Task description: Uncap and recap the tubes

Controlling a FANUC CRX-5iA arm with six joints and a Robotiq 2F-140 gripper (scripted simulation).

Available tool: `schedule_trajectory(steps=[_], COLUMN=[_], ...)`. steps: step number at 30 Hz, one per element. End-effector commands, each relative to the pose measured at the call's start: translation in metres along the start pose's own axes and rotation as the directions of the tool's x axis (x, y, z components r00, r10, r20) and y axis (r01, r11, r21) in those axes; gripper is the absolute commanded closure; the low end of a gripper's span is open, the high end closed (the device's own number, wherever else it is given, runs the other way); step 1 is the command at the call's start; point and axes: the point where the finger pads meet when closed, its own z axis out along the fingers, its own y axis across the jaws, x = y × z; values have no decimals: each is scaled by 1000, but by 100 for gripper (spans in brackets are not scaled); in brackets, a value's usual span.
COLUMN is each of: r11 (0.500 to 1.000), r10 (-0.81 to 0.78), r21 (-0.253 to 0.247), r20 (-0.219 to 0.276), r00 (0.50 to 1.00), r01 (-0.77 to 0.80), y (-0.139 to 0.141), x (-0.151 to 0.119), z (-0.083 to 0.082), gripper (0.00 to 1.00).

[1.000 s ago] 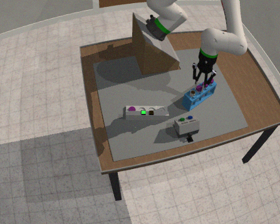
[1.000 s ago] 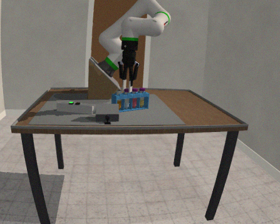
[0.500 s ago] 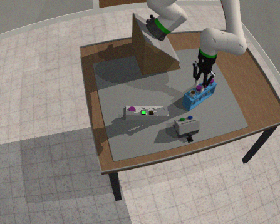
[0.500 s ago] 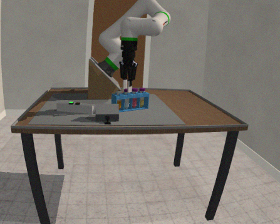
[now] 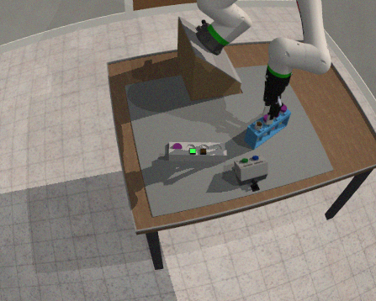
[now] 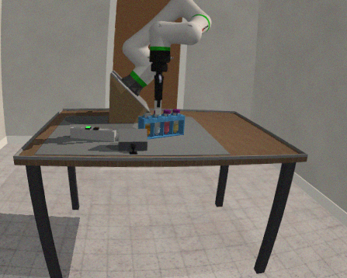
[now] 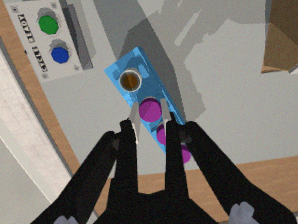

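The blue decapping station (image 5: pixel 268 129) holds four tubes. Tube 4 (image 7: pixel 129 80) at its end nearest the key desk is open, with no cap. The other three tubes carry purple caps. My gripper (image 7: pixel 150 108) points straight down over the rack and is shut on the cap of tube 3 (image 7: pixel 150 110), which sits on its tube next to the open one. It also shows in the exterior view (image 6: pixel 156 112). The cap tray (image 5: pixel 197 150) holds one purple cap (image 5: pixel 177 145) in nest 4. Its green lamp (image 5: pixel 193 150) is lit and the amber lamp (image 5: pixel 203 150) is dark.
The small key desk (image 5: pixel 251 168) stands in front of the rack, with the green READY key (image 7: pixel 48 23) and the blue CYCLE key (image 7: pixel 59 55), both up. A brown wedge block (image 5: pixel 206 67) stands at the back of the table.
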Motion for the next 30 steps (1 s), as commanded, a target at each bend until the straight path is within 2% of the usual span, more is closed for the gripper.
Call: schedule_trajectory(steps=[1, 4, 5, 17, 20, 21, 22, 25, 28, 29, 30], r11=[994, 994, 994, 994, 990, 990, 977, 975, 897, 890, 853], r10=[109, 109, 109, 109, -141, -141, -212, -223, -442, -457, -521], r21=[-4, -4, -4, -4, -8, -8, -9, -9, -13, -12, -13], r20=[-16, -16, -16, -16, -14, -14, -14, -13, -12, -11, -10], r00=[994, 994, 994, 994, 990, 990, 977, 975, 897, 890, 853], r01=[-109, -109, -109, -109, 141, 141, 211, 222, 442, 457, 521], y=[0, 0, 0, 0, 0, 0, 0, 0, 0, 0, 0], x=[0, 0, 0, 0, 0, 0, 0, 0, 0, 0, 0], z=[0, 0, 0, 0, 0, 0, 0, 0, 0, 0, 0], gripper=[100, 100, 65, 65, 65, 65, 65, 65, 65, 65, 65])
